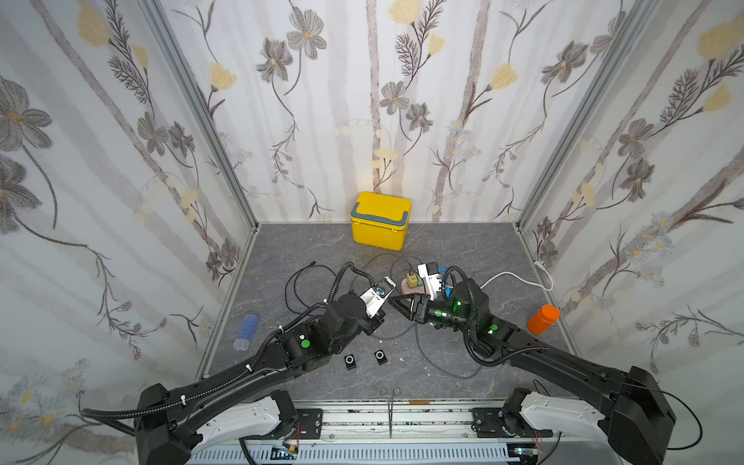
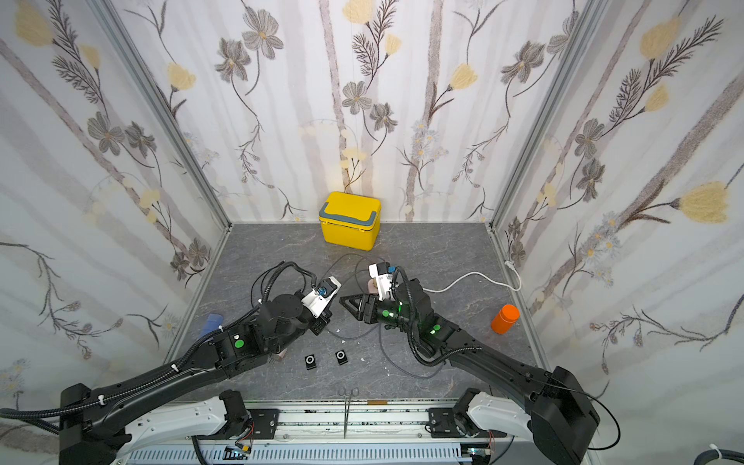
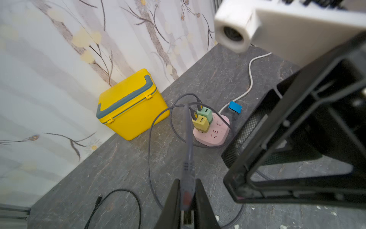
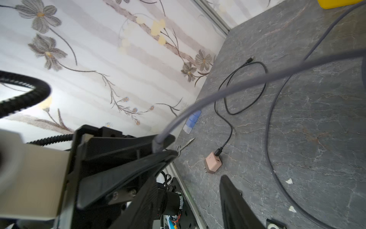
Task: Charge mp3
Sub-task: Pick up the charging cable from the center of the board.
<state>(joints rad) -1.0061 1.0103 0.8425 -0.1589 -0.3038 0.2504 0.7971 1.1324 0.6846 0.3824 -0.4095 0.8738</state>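
Two small black mp3 players [image 1: 350, 360] [image 1: 380, 356] lie flat on the grey table in front of both arms, and both top views show them. My left gripper [image 3: 187, 184] is shut on the plug of a grey charging cable [image 3: 187, 178]. The cable runs back to the adapters on a pink power strip [image 3: 213, 132]. My right gripper [image 4: 188, 178] is open and holds nothing. It hangs close beside the left gripper, above the table's middle [image 1: 398, 302]. One corner of an mp3 player [image 4: 274, 225] shows below it.
A yellow box [image 1: 380, 219] stands at the back wall. An orange bottle [image 1: 542, 319] stands at the right, and a blue case [image 1: 246, 332] lies at the left. A loose pink adapter [image 4: 213, 163] with a black cable lies near the left arm. Scissors [image 1: 389, 410] rest on the front rail.
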